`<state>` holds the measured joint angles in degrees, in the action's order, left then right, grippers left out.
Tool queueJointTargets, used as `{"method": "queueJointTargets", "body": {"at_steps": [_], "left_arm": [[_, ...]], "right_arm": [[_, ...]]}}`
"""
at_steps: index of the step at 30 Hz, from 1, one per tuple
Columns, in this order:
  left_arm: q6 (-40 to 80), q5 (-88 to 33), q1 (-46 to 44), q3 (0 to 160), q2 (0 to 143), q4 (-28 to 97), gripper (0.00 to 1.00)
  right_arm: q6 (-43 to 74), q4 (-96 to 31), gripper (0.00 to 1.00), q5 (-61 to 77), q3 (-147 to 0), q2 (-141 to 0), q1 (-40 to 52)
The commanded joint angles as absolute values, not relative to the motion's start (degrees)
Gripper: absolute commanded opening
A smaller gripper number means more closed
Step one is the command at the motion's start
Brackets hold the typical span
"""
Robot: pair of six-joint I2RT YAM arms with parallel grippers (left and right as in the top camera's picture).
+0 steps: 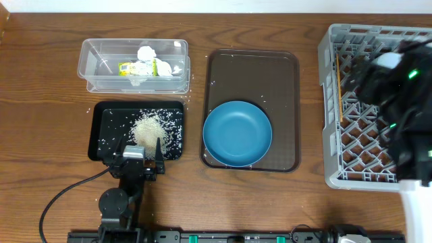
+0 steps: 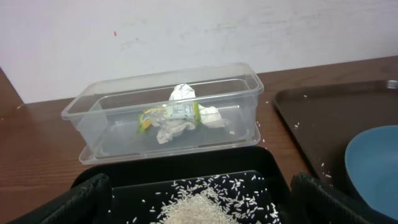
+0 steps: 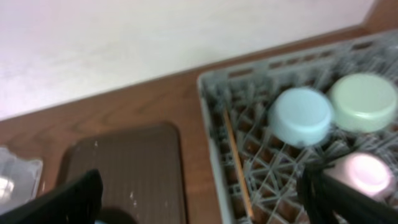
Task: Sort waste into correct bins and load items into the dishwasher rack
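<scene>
Rice point(image 1: 150, 128) on black tray point(image 1: 111, 118), tissue point(image 1: 146, 52) in tub point(image 1: 101, 44)

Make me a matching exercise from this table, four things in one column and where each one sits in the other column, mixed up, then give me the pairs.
Things
1. rice heap
2. crumpled tissue
3. deep-blue dish
4. light-blue bowl

Places
A. in the grey rack
B. on the brown serving tray
C. in the black tray
D. in the clear tub

Pairs: 1-C, 2-D, 3-B, 4-A
</scene>
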<state>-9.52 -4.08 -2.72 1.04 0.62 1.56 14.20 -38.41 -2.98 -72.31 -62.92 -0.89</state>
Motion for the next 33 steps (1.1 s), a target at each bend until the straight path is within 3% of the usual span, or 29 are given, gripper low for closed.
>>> {"method": "queueJointTargets", "body": {"at_steps": [1,7,15,33], "left_arm": [[-10.5,-4.5,-2.4,0.2,0.3,3.8,0.93],[-10.5,-4.5,-2.4,0.2,0.3,3.8,0.93],[-10.5,-4.5,-2.4,0.2,0.3,3.8,0.93],[-10.5,-4.5,-2.4,0.2,0.3,3.8,0.93]], "right_arm": [[12.8,-30.8,0.99,-0.9,-60.5,-58.0,1.5],[12.8,-7.8,0.99,4.4,-36.9,-45.8,1.8],[11.2,9.1,0.99,4.5,-15.5,-28.6,1.8],[7.4,11.9,0.99,3.2,-0.3,-9.4,-1.7]]}}
